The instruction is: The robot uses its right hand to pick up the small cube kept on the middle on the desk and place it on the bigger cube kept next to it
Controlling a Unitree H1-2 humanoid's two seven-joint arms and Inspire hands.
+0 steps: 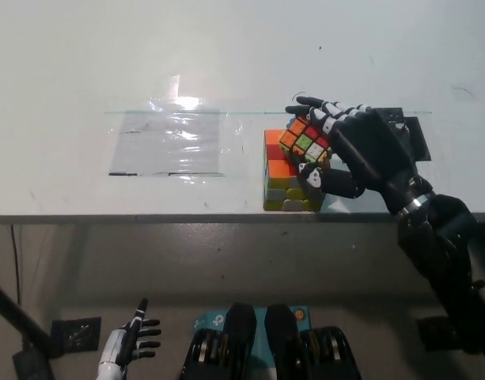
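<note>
Two cubes are in view: one small cube in the right hand, one bigger cube sitting on the counter (84, 71). One clear plastic sheet (169, 142), seemingly, is lying beside them.

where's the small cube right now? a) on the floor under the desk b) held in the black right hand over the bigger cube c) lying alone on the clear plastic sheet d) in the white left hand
b: the right hand is shut on the small cube, right at the top of the bigger cube; the left hand hangs open below the desk.
</note>
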